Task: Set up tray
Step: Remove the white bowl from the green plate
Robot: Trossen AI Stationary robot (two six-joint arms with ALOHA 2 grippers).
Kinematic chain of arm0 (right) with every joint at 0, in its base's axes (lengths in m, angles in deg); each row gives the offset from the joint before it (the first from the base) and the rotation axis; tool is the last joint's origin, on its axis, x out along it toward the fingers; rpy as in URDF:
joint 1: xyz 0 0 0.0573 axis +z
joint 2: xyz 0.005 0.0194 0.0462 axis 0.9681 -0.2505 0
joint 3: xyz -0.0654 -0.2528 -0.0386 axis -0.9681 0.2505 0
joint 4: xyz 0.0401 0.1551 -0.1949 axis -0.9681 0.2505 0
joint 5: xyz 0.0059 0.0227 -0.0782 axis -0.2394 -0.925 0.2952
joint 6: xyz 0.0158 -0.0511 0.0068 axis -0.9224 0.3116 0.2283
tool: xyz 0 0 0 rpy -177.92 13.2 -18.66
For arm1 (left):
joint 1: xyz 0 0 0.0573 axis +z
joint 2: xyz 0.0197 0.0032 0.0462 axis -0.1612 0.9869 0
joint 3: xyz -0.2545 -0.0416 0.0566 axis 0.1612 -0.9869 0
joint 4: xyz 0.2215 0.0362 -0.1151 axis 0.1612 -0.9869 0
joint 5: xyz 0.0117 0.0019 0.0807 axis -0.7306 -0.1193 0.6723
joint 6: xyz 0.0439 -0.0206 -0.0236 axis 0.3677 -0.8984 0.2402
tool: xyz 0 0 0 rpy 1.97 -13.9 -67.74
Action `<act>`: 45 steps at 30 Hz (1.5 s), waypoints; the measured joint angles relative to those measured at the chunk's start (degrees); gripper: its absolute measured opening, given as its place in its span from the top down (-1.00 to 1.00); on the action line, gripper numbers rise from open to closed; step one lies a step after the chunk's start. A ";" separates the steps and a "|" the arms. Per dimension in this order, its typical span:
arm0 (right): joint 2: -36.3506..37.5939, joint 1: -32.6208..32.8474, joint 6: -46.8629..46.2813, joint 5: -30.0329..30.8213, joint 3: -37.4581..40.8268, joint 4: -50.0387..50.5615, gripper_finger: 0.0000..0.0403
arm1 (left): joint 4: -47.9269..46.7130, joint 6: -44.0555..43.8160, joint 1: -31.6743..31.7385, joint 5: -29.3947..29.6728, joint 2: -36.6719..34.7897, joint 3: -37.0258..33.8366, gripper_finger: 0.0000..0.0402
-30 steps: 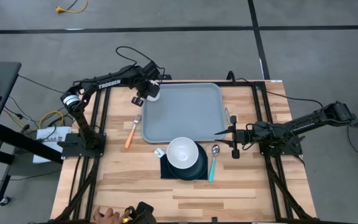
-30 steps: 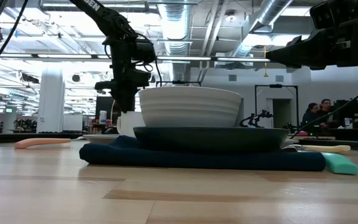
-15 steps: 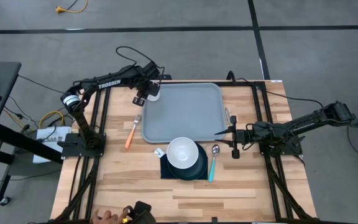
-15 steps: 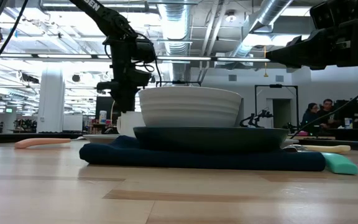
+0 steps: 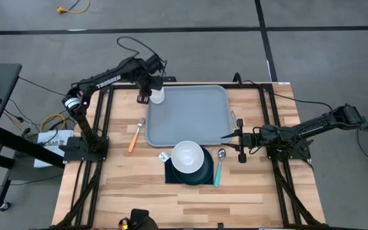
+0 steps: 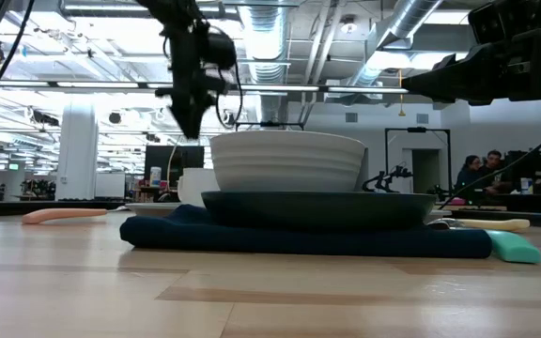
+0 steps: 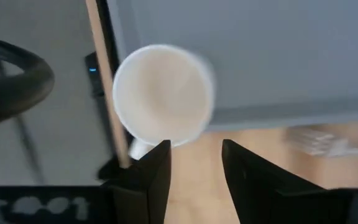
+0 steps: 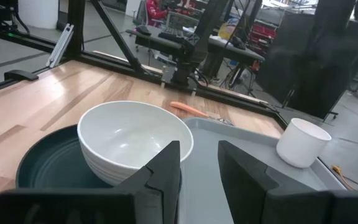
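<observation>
The grey-blue tray (image 5: 190, 118) lies flat on the wooden table. A white cup (image 5: 158, 96) stands upright on its base in the tray's far left corner, also in the left wrist view (image 7: 163, 93) and the right wrist view (image 8: 302, 142). My left gripper (image 7: 196, 149) hangs open above the cup, pointing steeply down, clear of it (image 6: 188, 127). My right gripper (image 8: 197, 158) stands open and level at the tray's right edge (image 5: 234, 135), nothing between its fingers. Near the tray's front, a white bowl (image 5: 188, 155) sits in a dark plate (image 5: 204, 169) on a navy napkin (image 5: 174, 177).
An orange-handled fork (image 5: 134, 135) lies left of the tray, a teal-handled spoon (image 5: 218, 167) right of the plate. A pale utensil (image 5: 234, 118) lies along the tray's right rim. A person shows at the table's near edge (image 5: 136, 220); people sit in the room behind (image 6: 482, 174).
My left gripper has risen straight up from the white cup and rolled about its own line. The cup stays upright in the tray's far left corner.
</observation>
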 joint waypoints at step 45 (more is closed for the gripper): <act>-0.01 0.04 -6.51 -0.22 0.00 0.25 0.49 | 19.96 -44.00 -51.54 -7.15 -29.77 -17.62 0.38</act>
